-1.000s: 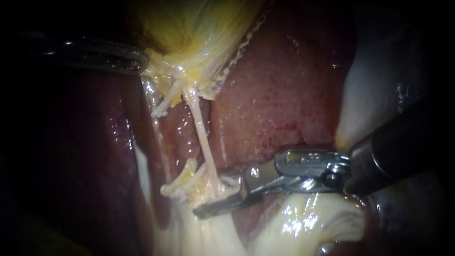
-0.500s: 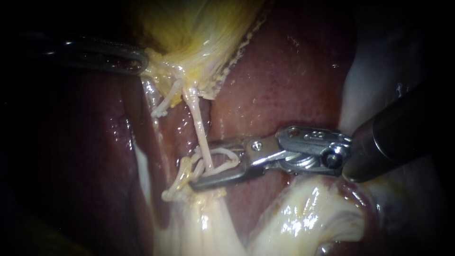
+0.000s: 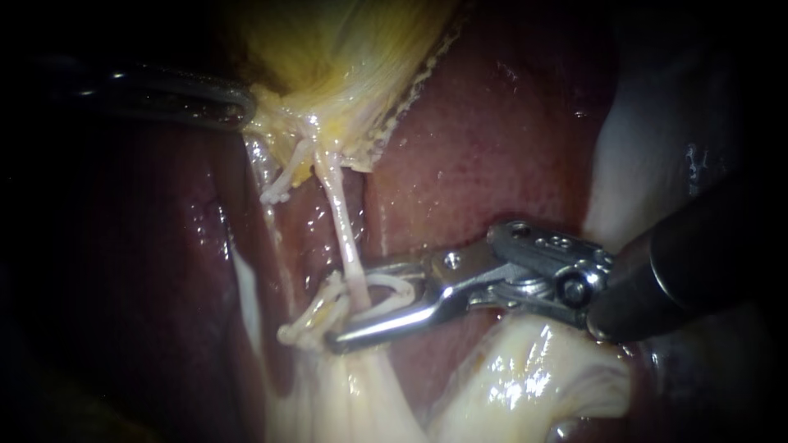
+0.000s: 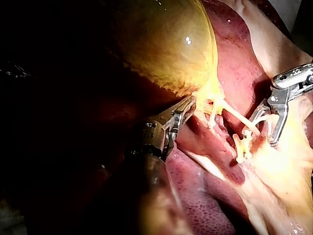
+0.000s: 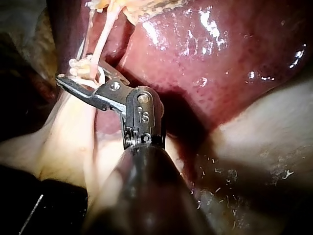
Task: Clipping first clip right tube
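The yellow gallbladder hangs at the top over the dark red liver. Two pale tubes drop from its neck: a short left tube and a longer right tube. My right instrument comes in from the right, its jaws open and straddling the right tube low down. A whitish clip-like loop sits between the jaws. The right wrist view shows the same jaws around the tube. My left instrument is shut on the gallbladder neck, as the left wrist view also shows.
Pale fatty tissue bulges below the right instrument's wrist. A whitish fold rises at the right behind its shaft. Frayed pale strands cluster at the foot of the tubes, beside the lower jaw.
My right instrument has risen from the foot of the tubes. Its open jaws now straddle the right tube higher up. The left instrument has not moved.
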`<act>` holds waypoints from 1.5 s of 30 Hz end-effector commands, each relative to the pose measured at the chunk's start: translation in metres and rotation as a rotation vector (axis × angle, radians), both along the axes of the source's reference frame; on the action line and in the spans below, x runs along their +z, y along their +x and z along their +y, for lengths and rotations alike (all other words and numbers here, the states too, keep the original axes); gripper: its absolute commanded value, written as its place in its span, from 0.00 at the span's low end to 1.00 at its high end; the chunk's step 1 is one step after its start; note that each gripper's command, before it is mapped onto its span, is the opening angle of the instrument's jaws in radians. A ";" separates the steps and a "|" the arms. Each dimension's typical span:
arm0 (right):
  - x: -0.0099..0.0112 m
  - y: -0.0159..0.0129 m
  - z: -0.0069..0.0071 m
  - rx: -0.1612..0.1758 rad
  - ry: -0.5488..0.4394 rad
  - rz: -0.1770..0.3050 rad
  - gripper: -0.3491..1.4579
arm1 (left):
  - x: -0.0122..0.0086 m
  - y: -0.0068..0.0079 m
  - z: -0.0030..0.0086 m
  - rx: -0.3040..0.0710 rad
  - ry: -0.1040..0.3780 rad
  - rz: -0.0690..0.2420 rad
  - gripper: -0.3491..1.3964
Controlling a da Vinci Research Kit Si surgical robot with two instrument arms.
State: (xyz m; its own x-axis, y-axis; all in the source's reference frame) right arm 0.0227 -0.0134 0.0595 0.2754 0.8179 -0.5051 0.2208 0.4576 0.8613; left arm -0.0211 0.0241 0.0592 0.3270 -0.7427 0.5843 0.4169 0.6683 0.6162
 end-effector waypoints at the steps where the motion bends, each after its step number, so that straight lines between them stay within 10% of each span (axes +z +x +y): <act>1: -0.0001 0.0001 -0.0002 -0.007 0.000 0.003 0.46 | 0.0000 0.0000 0.0000 0.000 0.000 0.000 0.00; 18: 0.0000 0.0008 -0.0011 -0.029 0.011 0.004 0.37 | 0.0001 0.0000 0.0000 0.000 0.000 0.000 0.00; 30: 0.0001 0.0014 -0.0002 -0.034 0.079 -0.027 0.00 | 0.0001 0.0000 0.0000 0.000 0.000 0.000 0.00; 45: 0.0000 0.0013 0.0002 -0.039 0.102 -0.035 0.00 | 0.0001 0.0000 0.0000 0.000 0.000 0.000 0.00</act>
